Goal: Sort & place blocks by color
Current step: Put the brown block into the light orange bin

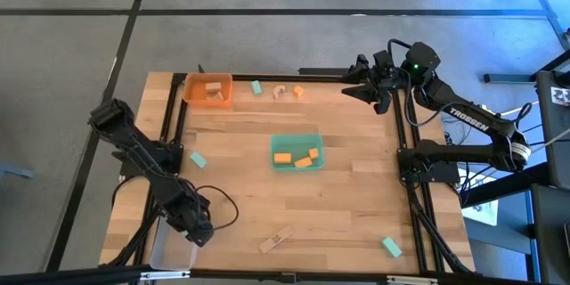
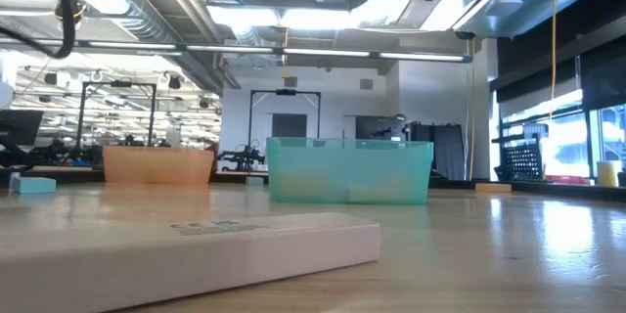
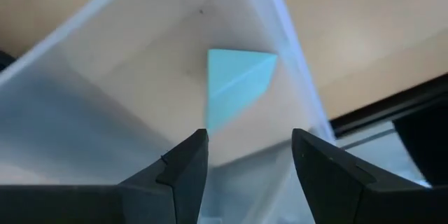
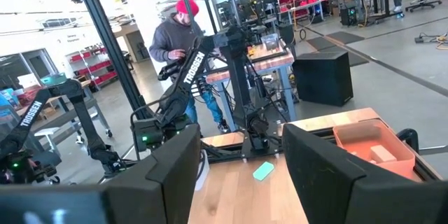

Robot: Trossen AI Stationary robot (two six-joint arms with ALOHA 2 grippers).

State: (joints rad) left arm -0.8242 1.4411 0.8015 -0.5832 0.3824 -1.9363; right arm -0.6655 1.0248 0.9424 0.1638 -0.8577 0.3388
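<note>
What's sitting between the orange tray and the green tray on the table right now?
Nothing: the high view shows only bare wood between the orange tray and the green tray. The nearest mint-green block lies off that line.

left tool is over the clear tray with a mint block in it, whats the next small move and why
Probably lift the left tool straight up and clear of the clear tray. Its fingers stand apart with nothing between them, and the mint-green block lies on the tray floor beyond them, so that drop looks done. Another mint-green block lies on the table nearby, a likely next pick.
</note>
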